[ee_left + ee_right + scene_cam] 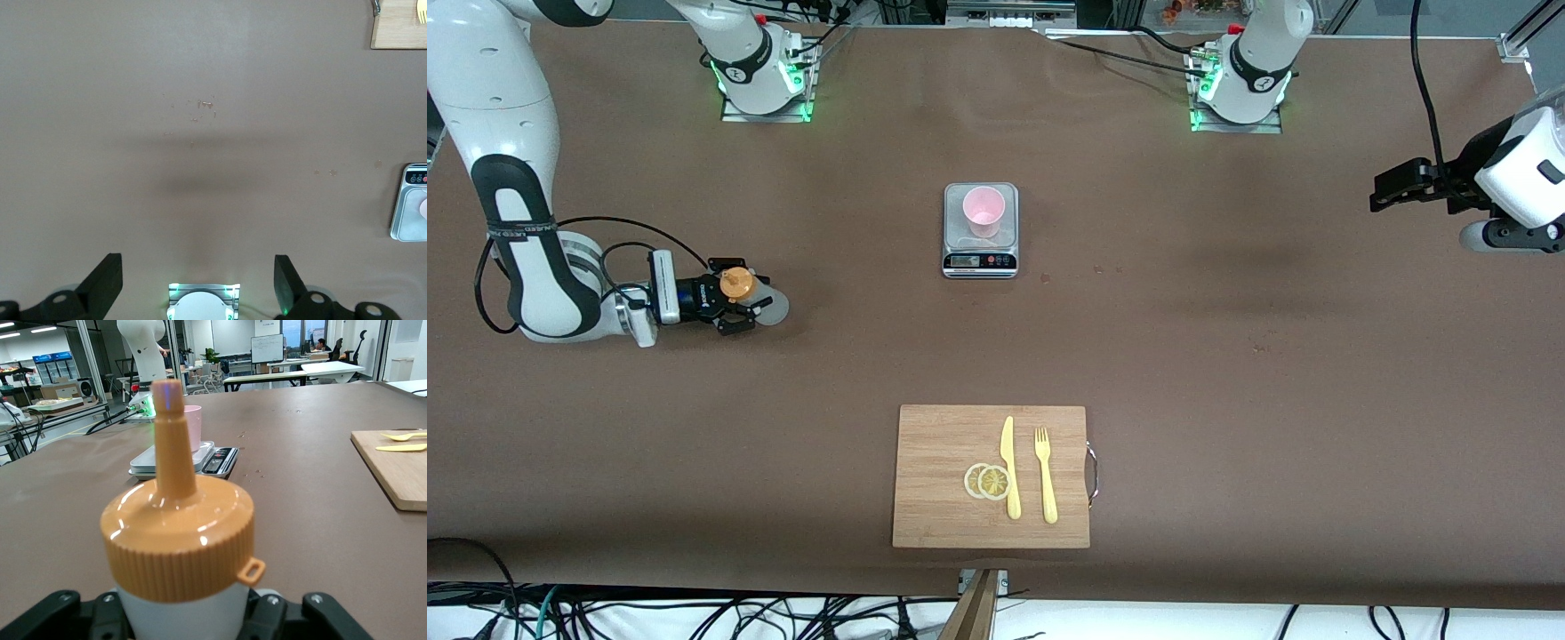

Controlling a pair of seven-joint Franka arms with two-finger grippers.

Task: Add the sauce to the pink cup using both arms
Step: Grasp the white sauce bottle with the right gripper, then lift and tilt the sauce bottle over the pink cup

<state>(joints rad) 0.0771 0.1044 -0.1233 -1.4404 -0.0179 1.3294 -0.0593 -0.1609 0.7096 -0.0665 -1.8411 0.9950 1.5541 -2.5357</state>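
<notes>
The pink cup (984,212) stood upright on the steel plate of a small digital kitchen scale (980,229), just above the centre of the front view at about twelve o'clock; what showed of its inside was plain pink, with no contents to make out. The sauce bottle (740,289), a whitish squeeze bottle with an orange nozzle cap (177,547), stood on the brown table (1227,356) toward the right arm's end, at about nine o'clock from the centre of that view. The right gripper (740,307) sat low at the table with its black fingers pressed in against the bottle's sides below the cap, so the pincer was narrow and holding the sauce; in the right wrist view the cap filled the foreground with the cup and scale farther off. The left gripper (1383,191) hung in the air over the left arm's end of the table, at about three o'clock, its fingers (103,283) spread wide with nothing between them, waiting. A wooden cutting board (991,476) lay at six o'clock, nearer to the front camera than the scale, carrying two lemon slices (987,481), a yellow plastic knife (1009,467) and a yellow plastic fork (1045,474) side by side.
</notes>
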